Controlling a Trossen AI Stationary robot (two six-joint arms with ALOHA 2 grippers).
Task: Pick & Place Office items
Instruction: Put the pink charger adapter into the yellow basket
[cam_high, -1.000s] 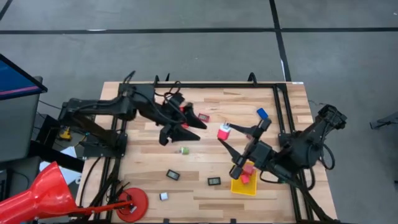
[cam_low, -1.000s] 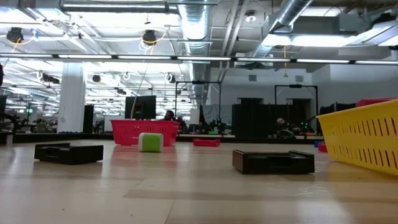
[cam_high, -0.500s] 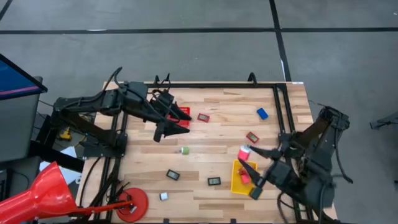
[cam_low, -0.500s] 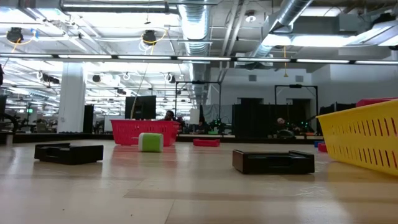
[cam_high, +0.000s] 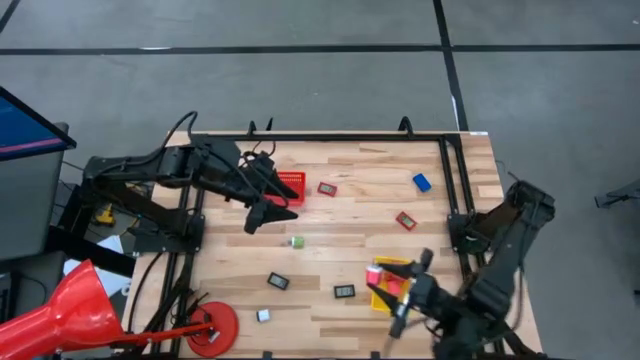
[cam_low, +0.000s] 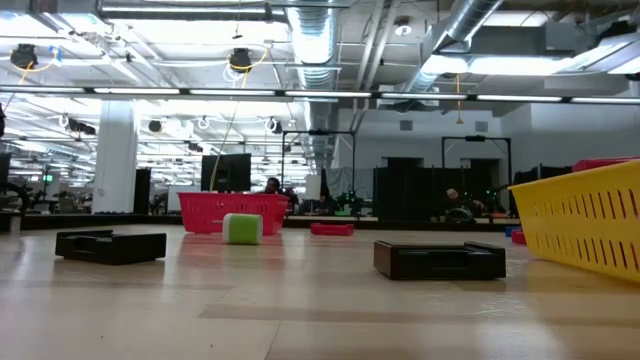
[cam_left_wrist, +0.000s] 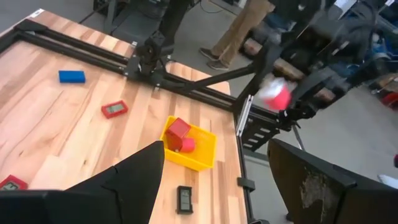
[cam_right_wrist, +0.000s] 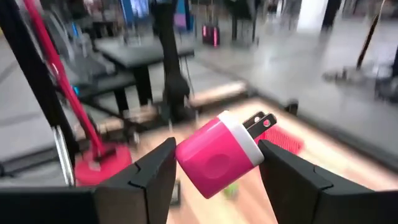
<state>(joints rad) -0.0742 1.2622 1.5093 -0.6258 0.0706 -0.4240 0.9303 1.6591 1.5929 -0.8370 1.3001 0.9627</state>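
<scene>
Right tool (cam_right_wrist: 214, 155) clamps a pink plastic plug block (cam_right_wrist: 219, 154) above the yellow rectangular bin (cam_high: 383, 299); left tool (cam_left_wrist: 214, 177) gapes apart.

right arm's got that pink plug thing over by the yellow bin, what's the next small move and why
Probably open the right gripper over the yellow bin and let the pink charger drop. It is pinched between the fingers, and the high view shows the gripper right at the bin, which already holds a red block and a pink piece.

right gripper (cam_high: 400, 297) holds pink block (cam_high: 376, 274) | over yellow bin (cam_high: 381, 298)
</scene>
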